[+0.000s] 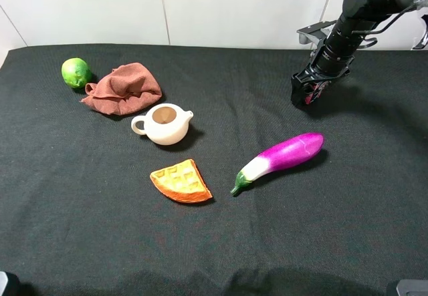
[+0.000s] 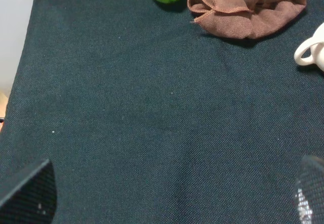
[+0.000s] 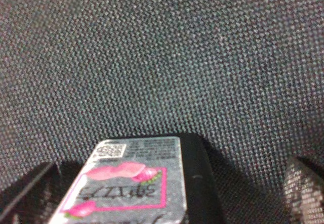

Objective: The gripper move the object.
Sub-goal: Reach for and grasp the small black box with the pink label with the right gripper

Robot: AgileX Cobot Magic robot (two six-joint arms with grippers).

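The object, a small black tin with pink, white and green graphics, lies on the black cloth between the two fingers of my right gripper. The jaws stand wide, one finger close to the tin and the other apart from it with a gap. In the exterior high view the right gripper is lowered at the far right back of the table, with the tin showing pink at its tip. My left gripper is open and empty over bare cloth.
A purple eggplant lies in front of the right gripper. A cream teapot, a waffle slice, a brown cloth and a green lime lie to the left. The table's back edge meets a white wall.
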